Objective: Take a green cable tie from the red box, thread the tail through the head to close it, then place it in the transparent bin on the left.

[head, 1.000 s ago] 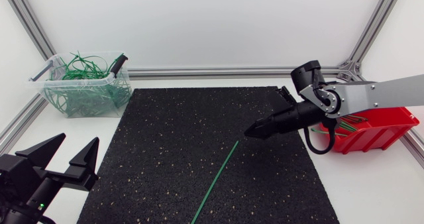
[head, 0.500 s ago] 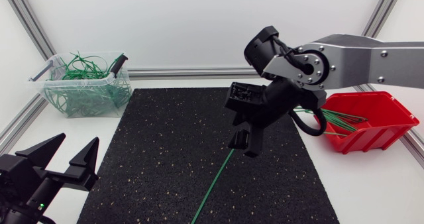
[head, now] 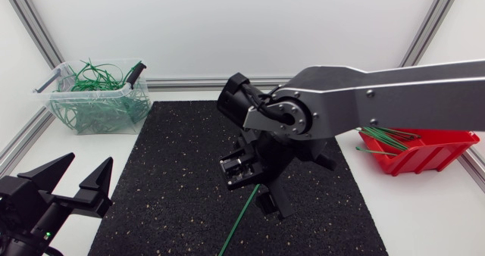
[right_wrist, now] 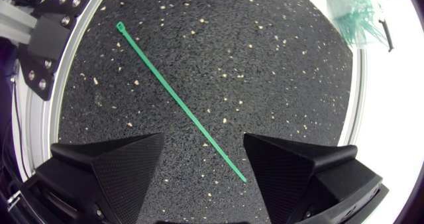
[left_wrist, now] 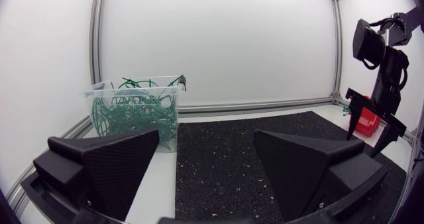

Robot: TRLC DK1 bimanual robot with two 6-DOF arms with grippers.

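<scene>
Right wrist view has the tie (right_wrist: 179,108) flat on the mat (right_wrist: 278,71) under the right gripper (right_wrist: 203,141), fingers apart astride its tail end; light, thin, springy and slick, it probably wants pinching near that tail.

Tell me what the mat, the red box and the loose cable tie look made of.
Mat: probably rubber crumb, matte; black, grainy, pale flecks.
Red box: likely moulded plastic; smooth walls, even colour.
Cable tie: seemingly plastic; thin, smooth green strip.
</scene>
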